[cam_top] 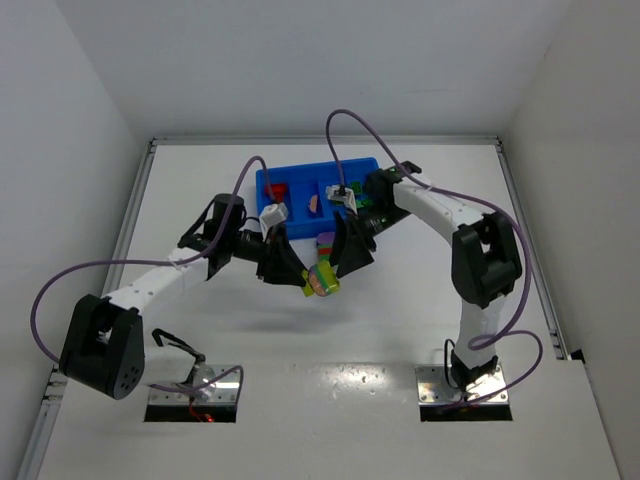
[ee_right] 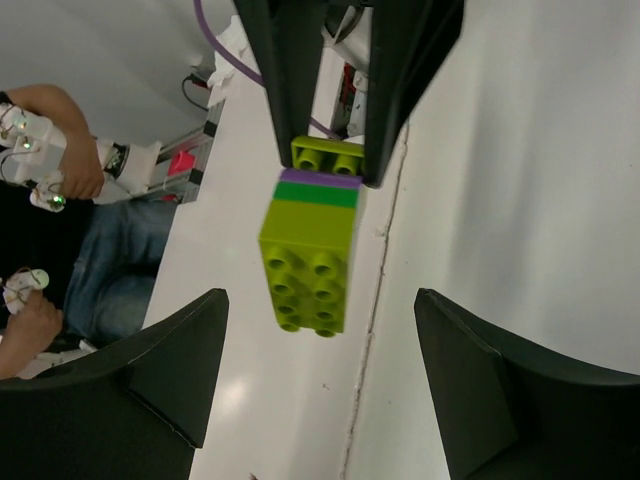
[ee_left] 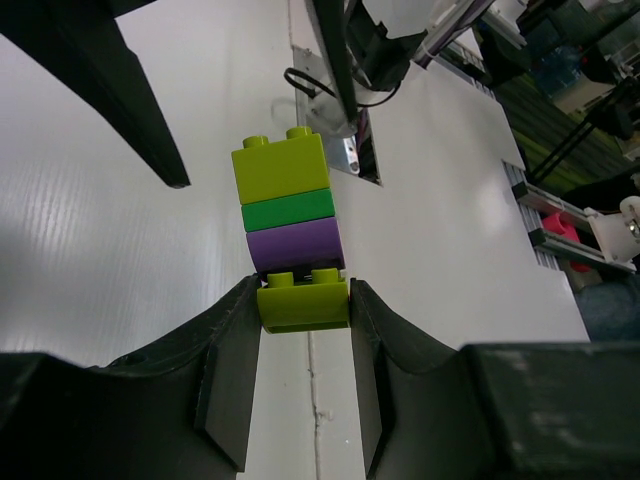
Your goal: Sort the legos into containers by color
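Pinching, left gripper: your left gripper [ee_left: 303, 292] has its jaws pressed onto the end brick [ee_left: 303, 308], a small yellow-green piece at the near end of the stack [ee_left: 290, 225].
Stack make-up: from your jaws outward you see the end brick, a purple brick [ee_left: 295, 246], a thin green brick [ee_left: 288, 211], then a larger yellow-green top brick [ee_left: 280, 168] with its studs pointing away from the left wrist.
Stack position: from overhead you find it between the two grippers, on the near side of the tray [cam_top: 300, 170] and outside it. It does not touch the tabletop [cam_top: 330, 350].
Right gripper: your right gripper [ee_right: 320, 300] faces the studded end of the stack with its jaws spread wide, one finger on each side of the top brick and neither touching it.
Tray, left part: you have a red brick [cam_top: 276, 190] in the leftmost compartment and a pink brick [cam_top: 314, 203] in the second.
Tray, right part: your right arm covers most of it, so its contents are unclear.
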Robot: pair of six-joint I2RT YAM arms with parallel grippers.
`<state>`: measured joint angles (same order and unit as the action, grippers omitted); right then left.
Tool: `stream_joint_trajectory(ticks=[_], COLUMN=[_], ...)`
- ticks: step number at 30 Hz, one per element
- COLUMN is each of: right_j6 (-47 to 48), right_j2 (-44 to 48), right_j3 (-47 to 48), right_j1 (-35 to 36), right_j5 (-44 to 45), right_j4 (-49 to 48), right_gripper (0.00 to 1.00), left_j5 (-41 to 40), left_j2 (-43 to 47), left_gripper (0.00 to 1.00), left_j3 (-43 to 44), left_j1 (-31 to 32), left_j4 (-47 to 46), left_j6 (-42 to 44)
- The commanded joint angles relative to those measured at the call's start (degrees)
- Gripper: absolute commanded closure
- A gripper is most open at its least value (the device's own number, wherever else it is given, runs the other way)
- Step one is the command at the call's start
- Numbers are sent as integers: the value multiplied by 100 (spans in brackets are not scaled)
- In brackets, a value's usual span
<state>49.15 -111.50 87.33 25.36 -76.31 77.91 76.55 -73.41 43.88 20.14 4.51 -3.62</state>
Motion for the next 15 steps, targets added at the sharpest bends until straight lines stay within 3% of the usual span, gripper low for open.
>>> stream_joint_trajectory(ticks=[1, 11, 15], right_j6=[315, 315, 262], right_j2=[366, 366, 366], right_j3=[21, 21, 21], right_j1=[118, 285, 338], right_j5=[-103, -50, -50], right_j4=[40, 40, 40], right_gripper=[24, 24, 32], left_j5=[281, 281, 229], left_j2=[-7, -112, -112], left_gripper=[100, 100, 100], left_j3=[226, 279, 279], left_j1=[-72, -72, -72], left_j4=[-267, -267, -267], left_j6=[98, 151, 151])
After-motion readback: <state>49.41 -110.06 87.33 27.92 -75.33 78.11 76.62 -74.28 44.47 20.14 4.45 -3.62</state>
